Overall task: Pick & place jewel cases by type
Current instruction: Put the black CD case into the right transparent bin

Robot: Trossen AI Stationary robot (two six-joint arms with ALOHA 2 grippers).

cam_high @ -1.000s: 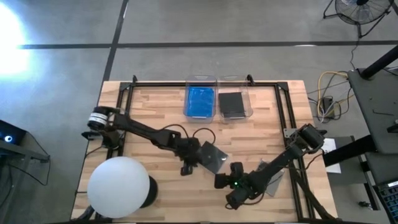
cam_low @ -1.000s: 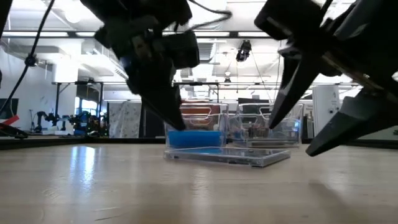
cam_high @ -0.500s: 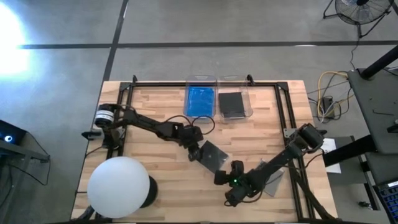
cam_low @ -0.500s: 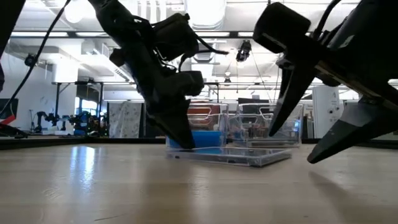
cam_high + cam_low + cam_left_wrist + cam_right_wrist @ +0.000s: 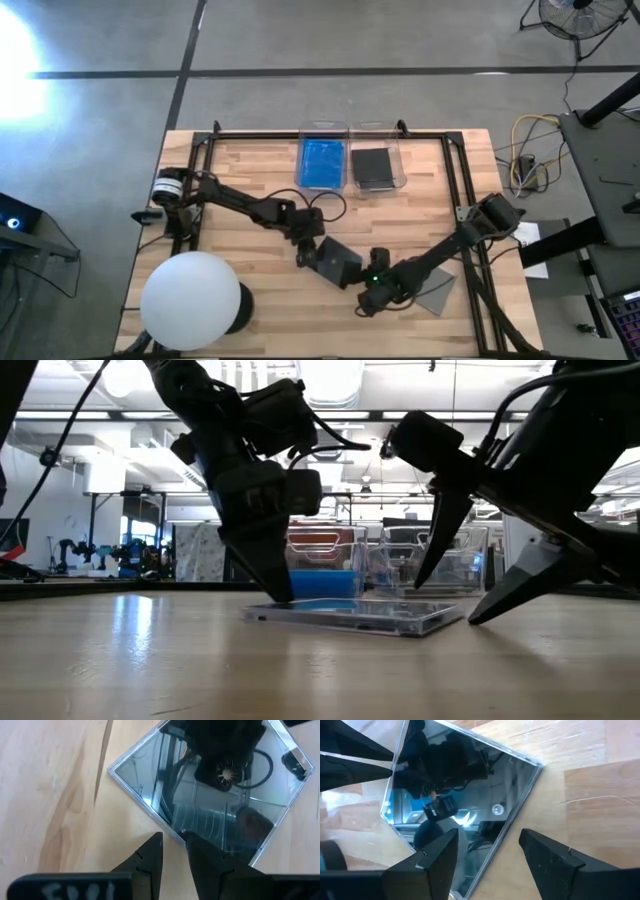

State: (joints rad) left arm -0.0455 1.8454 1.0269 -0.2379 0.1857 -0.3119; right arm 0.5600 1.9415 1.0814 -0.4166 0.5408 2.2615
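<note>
A dark grey jewel case lies flat on the table's middle, cornerwise to the edges; the low view shows it as a thin slab. My left gripper points down at its left edge, open by a narrow gap. My right gripper stands half open at the case's right edge, one finger above the lid and one beside it over the wood. A second grey case lies flat by the right arm. One blue case and one grey case lie in the two bins. My left gripper comes slanting down from the table's left onto the case's left edge. One fingertip is on the wood just outside that edge and the other sits over the lid. The case lies flat on the table.
Two clear bins stand side by side at the table's far middle. A large white globe covers the near left corner. A black frame runs along the table's sides. Bare wood lies between the case and the bins.
Both grippers have sunk toward the case; my right one has moved a little toward the table's far side, by the case's right edge. My left gripper has come to the case's left edge. The case has slid a little toward the table's near edge, staying flat.
</note>
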